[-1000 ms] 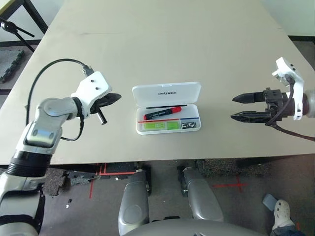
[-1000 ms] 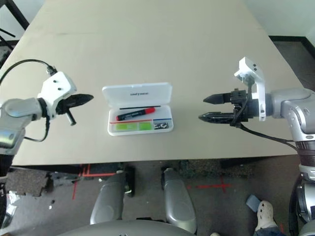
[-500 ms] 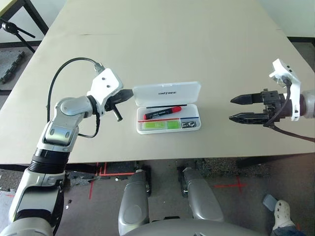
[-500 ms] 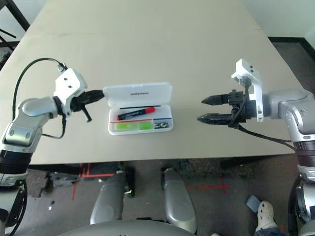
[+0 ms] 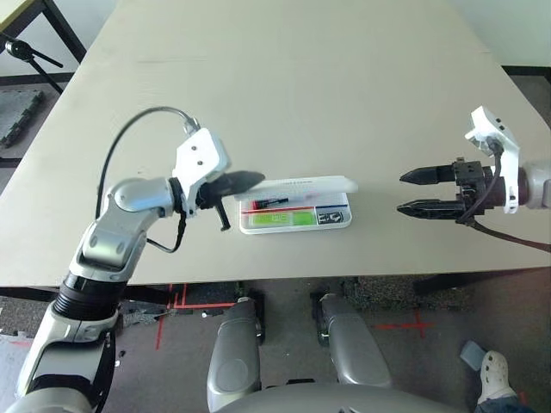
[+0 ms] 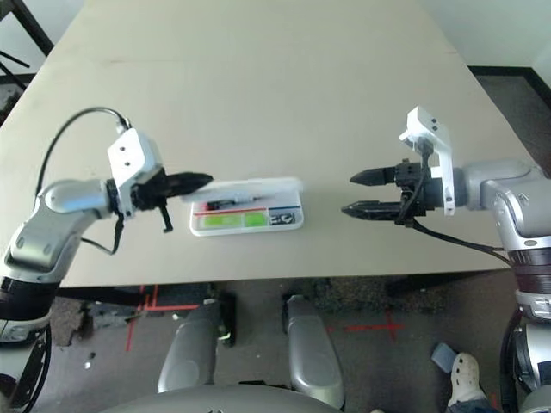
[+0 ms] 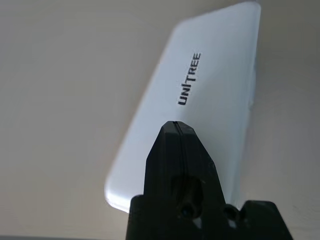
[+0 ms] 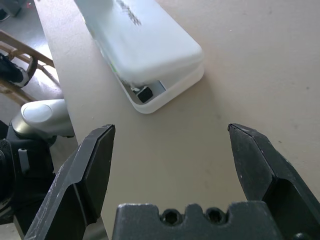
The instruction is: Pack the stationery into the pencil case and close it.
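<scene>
Pencil case (image 5: 297, 206) sits near the front middle of the table (image 5: 284, 77), lid (image 5: 301, 185) tilted partway down over the tray, neither flat open nor shut. Lettering "UNITREE" reads on the lid's outer face in the left wrist view. Inside the tray, the lime-green highlighter (image 5: 275, 220) lies along the front edge, the red marker (image 5: 269, 203) behind it under the lid's shadow, and a small black-and-silver piece (image 5: 330, 218) at the tray's 3 o'clock end (too small to make out further).

Left gripper (image 5: 244, 181) is at the case's 9 o'clock, fingers pressed together with nothing between them, tips against the lid's left end on its outer face. A cable loops over the left forearm.

Right gripper (image 5: 417, 192) hovers well apart from the case at its 3 o'clock, fingers spread wide and holding nothing, pointed toward the case. From the right wrist view, the gap under the lid shows at the near corner, with the dark piece visible within.
</scene>
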Robot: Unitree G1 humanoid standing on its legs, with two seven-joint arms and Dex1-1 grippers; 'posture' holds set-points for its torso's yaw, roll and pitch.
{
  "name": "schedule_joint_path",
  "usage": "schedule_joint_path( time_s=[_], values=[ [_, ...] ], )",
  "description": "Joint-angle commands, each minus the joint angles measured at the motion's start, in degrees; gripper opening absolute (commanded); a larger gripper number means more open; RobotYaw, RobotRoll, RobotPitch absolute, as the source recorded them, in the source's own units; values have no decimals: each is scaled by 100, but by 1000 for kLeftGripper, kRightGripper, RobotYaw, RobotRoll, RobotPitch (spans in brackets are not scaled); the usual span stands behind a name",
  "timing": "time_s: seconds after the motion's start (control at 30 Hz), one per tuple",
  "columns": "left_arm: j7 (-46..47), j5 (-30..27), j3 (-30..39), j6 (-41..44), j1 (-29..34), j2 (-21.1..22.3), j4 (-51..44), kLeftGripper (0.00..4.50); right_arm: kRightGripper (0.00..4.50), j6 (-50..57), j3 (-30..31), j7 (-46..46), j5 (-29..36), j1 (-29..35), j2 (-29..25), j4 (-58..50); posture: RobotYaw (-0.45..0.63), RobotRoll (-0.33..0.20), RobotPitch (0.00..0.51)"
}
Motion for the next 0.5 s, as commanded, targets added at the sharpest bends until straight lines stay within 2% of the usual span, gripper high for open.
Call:
schedule_joint_path(
  time_s=[0.03,0.3,0.5],
  values=[
    [46,303,-277,-60,128,-11,226,27,4500,-61,77,-19,-47,86,11,-64,-64,0,197],
    [-45,683,-661,-285,220,12,729,27,4500,-146,143,-57,-89,87,35,-19,-68,0,192],
    [-68,565,-608,-262,208,-40,705,27,4500,-220,115,-124,-80,97,115,0,-67,0,191]
  ],
)
